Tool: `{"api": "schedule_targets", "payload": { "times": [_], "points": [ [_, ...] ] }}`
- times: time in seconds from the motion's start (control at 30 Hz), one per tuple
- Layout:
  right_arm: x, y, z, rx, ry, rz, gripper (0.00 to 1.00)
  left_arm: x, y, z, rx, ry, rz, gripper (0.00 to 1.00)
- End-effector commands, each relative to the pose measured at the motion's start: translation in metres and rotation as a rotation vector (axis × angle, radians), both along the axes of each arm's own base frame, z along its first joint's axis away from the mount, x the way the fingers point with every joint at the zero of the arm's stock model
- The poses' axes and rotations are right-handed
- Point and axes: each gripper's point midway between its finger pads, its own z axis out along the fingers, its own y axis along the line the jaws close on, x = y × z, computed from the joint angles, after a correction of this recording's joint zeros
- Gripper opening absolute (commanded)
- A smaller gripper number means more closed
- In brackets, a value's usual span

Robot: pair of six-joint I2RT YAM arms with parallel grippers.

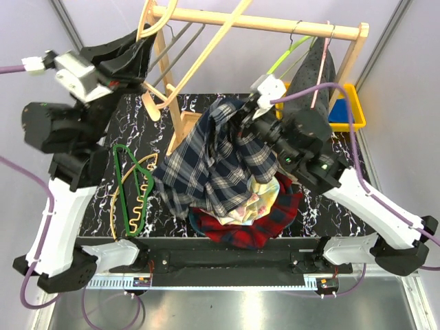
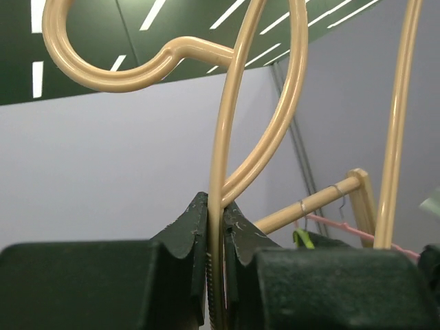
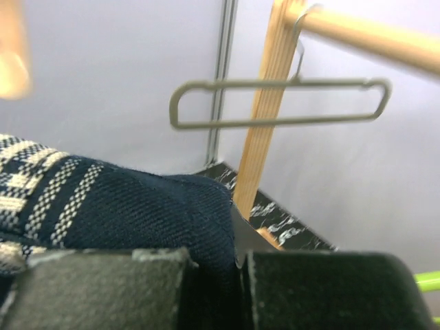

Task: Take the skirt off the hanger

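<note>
Plaid skirt (image 1: 206, 165) — wooden rack (image 1: 275, 25) behind.

Skirt (image 1: 206, 165) navy with white plaid checks, darker navy weave up close. Cream hanger (image 2: 221, 137) plain beige plastic. Desk (image 1: 103, 213) black marble, white veins. Green hanger (image 1: 134, 182) bright green. Bottom garment (image 1: 261, 230) red-black plaid, with pale yellow printed cloth (image 1: 258, 196) on it. Rack (image 1: 275, 24) light wood. Bin (image 1: 356, 103) yellow.
</note>
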Motion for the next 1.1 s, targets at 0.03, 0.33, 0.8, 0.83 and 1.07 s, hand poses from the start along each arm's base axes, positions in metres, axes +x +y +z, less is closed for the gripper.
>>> {"api": "schedule_targets", "payload": {
  "times": [0.03, 0.33, 0.8, 0.83, 1.07],
  "points": [
    [-0.055, -0.095, 0.168, 0.316, -0.341, -0.083, 0.0, -0.013, 0.08, 0.039, -0.153, -0.122, 0.367, 0.0],
    [-0.065, -0.127, 0.148, 0.269, -0.289, -0.14, 0.0, -0.028, 0.2, -0.057, -0.029, 0.08, 1.032, 0.0],
    [-0.059, -0.142, 0.109, 0.126, -0.262, -0.22, 0.0, -0.015, 0.231, -0.338, 0.506, 0.846, 1.207, 0.0],
    [-0.061, -0.143, 0.109, 0.133, -0.26, -0.217, 0.0, -0.016, 0.23, -0.352, 0.535, 0.879, 1.195, 0.0],
    [-0.066, -0.132, 0.072, 0.083, -0.16, -0.142, 0.0, -0.025, 0.208, -0.45, 0.65, 1.177, 1.019, 0.0]
  ]
}}
